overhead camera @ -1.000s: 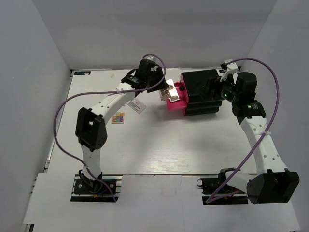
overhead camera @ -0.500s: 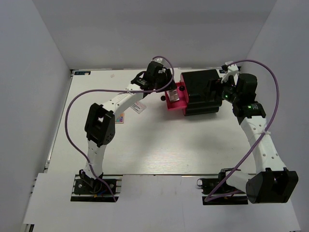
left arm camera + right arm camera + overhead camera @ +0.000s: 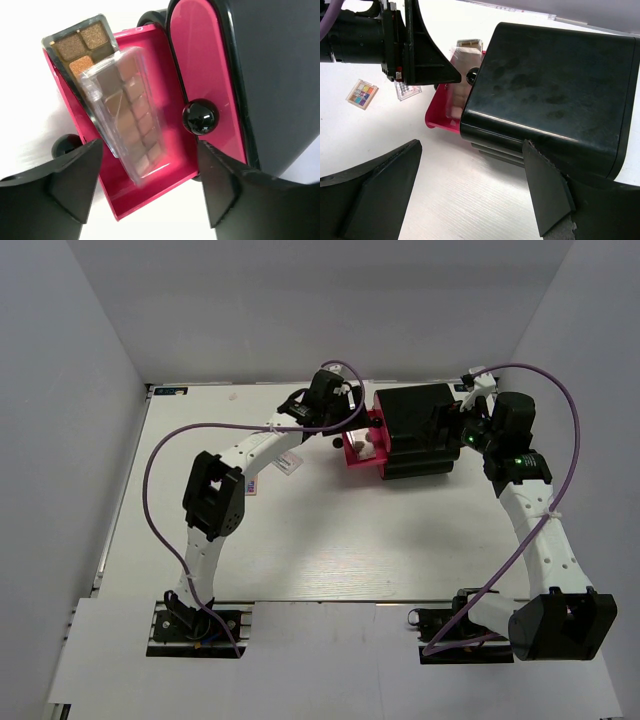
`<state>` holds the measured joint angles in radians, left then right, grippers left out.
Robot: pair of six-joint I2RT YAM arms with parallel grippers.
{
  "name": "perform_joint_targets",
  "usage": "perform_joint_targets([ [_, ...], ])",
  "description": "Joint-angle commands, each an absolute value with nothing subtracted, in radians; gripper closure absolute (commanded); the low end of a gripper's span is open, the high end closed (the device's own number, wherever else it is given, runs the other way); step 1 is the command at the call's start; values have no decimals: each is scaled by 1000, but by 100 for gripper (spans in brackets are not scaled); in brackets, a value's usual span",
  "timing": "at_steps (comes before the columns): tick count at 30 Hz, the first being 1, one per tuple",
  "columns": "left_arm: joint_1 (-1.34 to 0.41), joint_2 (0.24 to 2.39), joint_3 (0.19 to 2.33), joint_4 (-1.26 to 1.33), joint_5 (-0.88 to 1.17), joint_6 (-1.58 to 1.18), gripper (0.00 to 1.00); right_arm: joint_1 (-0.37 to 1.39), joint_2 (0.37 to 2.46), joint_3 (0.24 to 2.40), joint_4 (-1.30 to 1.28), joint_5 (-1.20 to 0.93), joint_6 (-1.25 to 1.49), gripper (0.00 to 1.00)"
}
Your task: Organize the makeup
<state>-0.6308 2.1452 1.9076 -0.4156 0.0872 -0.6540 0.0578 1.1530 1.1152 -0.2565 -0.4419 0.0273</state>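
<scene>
The black box (image 3: 415, 430) stands just ahead of the right gripper (image 3: 472, 145), whose jaws are wide apart and hold nothing. The pink drawer (image 3: 172, 140) is open before the left gripper (image 3: 148, 150), and its jaws are apart too. Between them, inside the drawer, a clear-lidded palette (image 3: 127, 120) leans on a brown palette (image 3: 80, 47).

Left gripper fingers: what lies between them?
In the left wrist view, the open pink drawer lies there, holding a clear-cased nude palette laid over a brown-gold eyeshadow palette.
</scene>
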Motion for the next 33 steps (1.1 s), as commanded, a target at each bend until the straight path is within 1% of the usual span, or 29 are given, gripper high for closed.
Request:
perform_joint_targets([
  [1,-635,2112,1959,-419,78,-650,12,48,1150,1114,-209,-468,41,13],
  [2,-635,2100,1960,-419,74,-650,2,45,1152,1114,-209,-469,41,13],
  [10,-635,2011,1957,-400,45,-627,2,41,1154,1111,-209,-477,41,13],
  [13,-611,1993,1922,-385,25,-624,3,41,1154,1111,-207,-480,40,14],
  [14,-601,1993,1919,-379,15,-621,5,38,1154,1109,-207,-482,38,15],
  [15,-601,1993,1914,-365,-20,-609,13,38,1154,1111,-206,-485,38,16],
  [16,-601,1999,1908,-344,-23,-600,23,38,1154,1109,-206,-488,38,18],
  [17,-601,2002,1901,-295,-21,-594,39,40,1154,1109,-207,-491,37,19],
  [18,-592,2012,1910,-279,-17,-597,62,38,1154,1106,-204,-491,38,20],
  [20,-592,2068,1972,-259,-15,-598,80,35,1151,1106,-202,-495,38,22],
  [21,-592,2088,1992,-256,-26,-600,83,34,1152,1104,-204,-499,37,22],
  [22,-592,2118,2005,-243,-32,-604,83,35,1149,1104,-201,-500,37,22],
  [28,-592,2184,2005,-178,-129,-615,77,28,1150,1103,-196,-514,41,22],
  [33,-592,2221,2008,-135,-186,-621,78,26,1151,1098,-198,-523,40,22],
])
